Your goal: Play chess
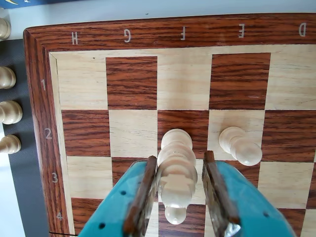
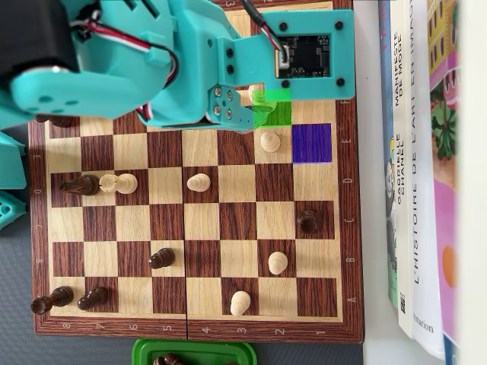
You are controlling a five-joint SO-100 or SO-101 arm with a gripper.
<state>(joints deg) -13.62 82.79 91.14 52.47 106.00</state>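
Teal and brown, my two fingers (image 1: 143,200) come up from the bottom of the wrist view, one either side of a pale piece (image 1: 175,170). They are nearly shut, and I cannot tell from either view whether the pads touch it. My gripper (image 1: 176,217) points down at the board (image 1: 39,74), so I look almost straight onto the squares. The piece rises between the fingers, its base on the dark square just beyond my fingertips, in the F file near row 2. Just right of my right finger, one square over, a pale pawn (image 1: 240,144) stands on a light square. Farther off, the board's far edge shows the letters H, G, F, E and D. Off its left rim, four more pale pieces (image 1: 9,111) sit in a column on a grey strip.

From overhead, my arm (image 2: 152,61) reaches over the top of the board, wrist bent so the gripper hangs over a green-tinted square (image 2: 275,110). A blue-tinted square (image 2: 311,142) lies diagonally next to it.
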